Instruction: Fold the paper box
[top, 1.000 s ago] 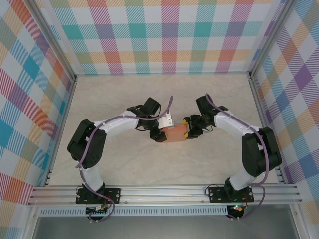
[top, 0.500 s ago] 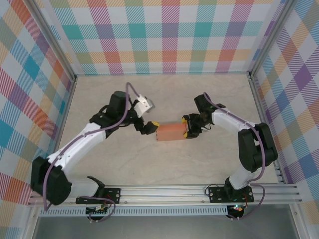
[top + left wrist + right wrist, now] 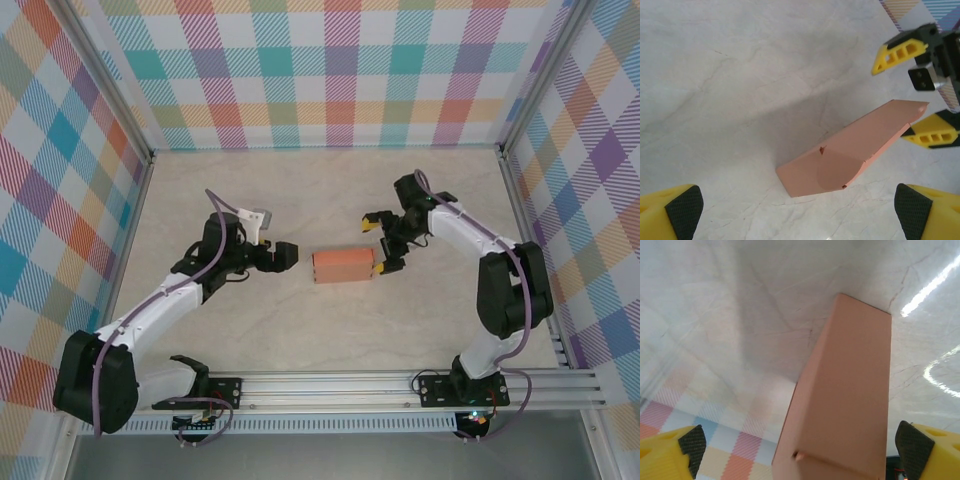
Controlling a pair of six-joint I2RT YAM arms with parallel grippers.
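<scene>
My left claw point(image 3: 283, 255) is spread wide with nothing in it. From its wrist camera, the two yellow fingers with black pads point(image 3: 684, 209) sit at the bottom corners, far apart, over bare marbled table point(image 3: 730, 75). The paper box point(image 3: 850, 150) lies ahead of this claw, clear of both fingers, with table between us. It is folded shut into a flat salmon-orange block resting on the table. The end nearest this claw is closed, with a rounded flap tucked across it.

My right claw point(image 3: 380, 245) is open too and grips nothing. The paper box point(image 3: 343, 265) lies lengthwise between my two claws, and its far end reaches in between this claw's parted fingers. From its wrist camera the paper box point(image 3: 850, 400) runs straight out from just in front of the claw, with a black pad point(image 3: 690, 442) off to each side.

From the left wrist I see the right claw point(image 3: 920, 92) beyond the box. One yellow finger is just beside the box's far end, and I cannot tell whether they touch. The other finger stands well apart from the box.
</scene>
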